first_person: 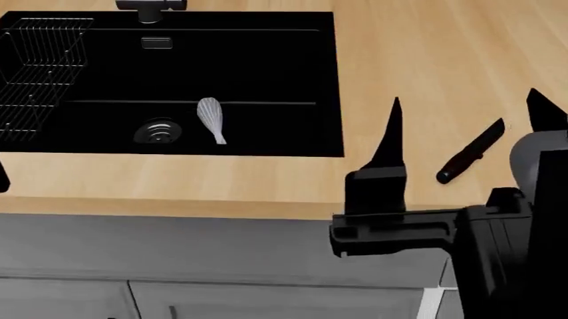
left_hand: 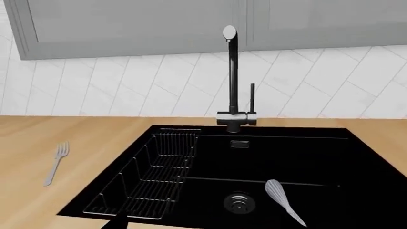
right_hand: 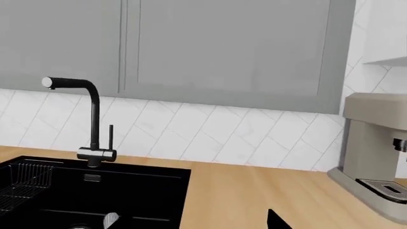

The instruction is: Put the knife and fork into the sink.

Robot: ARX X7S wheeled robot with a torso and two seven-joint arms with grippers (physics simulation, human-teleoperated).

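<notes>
You are seeing one knife (first_person: 471,160) lying on the counter (first_person: 426,73), right of the sink (first_person: 266,133); one fork (left_hand: 57,162) is lying left of it; one whisk-like utensil (first_person: 211,119) is resting inside by the drain (first_person: 159,131); your right gripper (first_person: 461,126) is hovering spread wide, well away from the knife; the left gripper's state cannot be told.

Even, bright simulator light, sharp in all three views.

The wooden worktop (first_person: 426,60) is evenly lit with no glare, and the knife (first_person: 470,151) casts almost no shadow on it. The matte-black sink (first_person: 266,66) swallows detail, its walls barely separable. A small highlight sits on the faucet (left_hand: 232,81) tip. Edges stay straight, without blur or lens distortion.
</notes>
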